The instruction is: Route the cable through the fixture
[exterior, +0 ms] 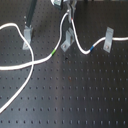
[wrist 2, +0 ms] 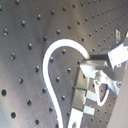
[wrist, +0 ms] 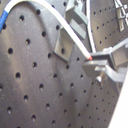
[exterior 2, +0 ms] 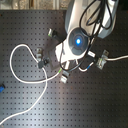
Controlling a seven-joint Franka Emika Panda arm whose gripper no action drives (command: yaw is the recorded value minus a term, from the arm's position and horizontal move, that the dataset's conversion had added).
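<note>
A: What is carrying everything here?

B: A dark counter [exterior: 75, 95] with a regular grid of small holes is filling most of both exterior views. A strip of the room is showing past it at the top of the second exterior view.

A: And the gripper?

B: The gripper [exterior: 69, 15] is hanging at the top of the first exterior view, over the middle fixture [exterior: 67, 40]. In the first wrist view the gripper [wrist: 96, 59] is pinching the white cable [wrist: 75, 35]; its fingers [wrist: 102, 56] are closing on the cable, with almost no gap between them. In the second exterior view the arm [exterior 2: 80, 37] is hiding the gripper.

A: Where is the cable lying?

B: In the first exterior view the cable [exterior: 30, 67] is coming down from the gripper, dipping beside the middle fixture and rising to the right fixture [exterior: 108, 39]. Another part is looping across the first exterior view's left, past the left fixture [exterior: 27, 36], down to the lower edge.

A: How many of each thing?

B: I am counting three metal fixtures, one cable and one gripper. The cable is carrying one green mark [exterior: 52, 51] and one blue mark [exterior: 92, 48].
</note>
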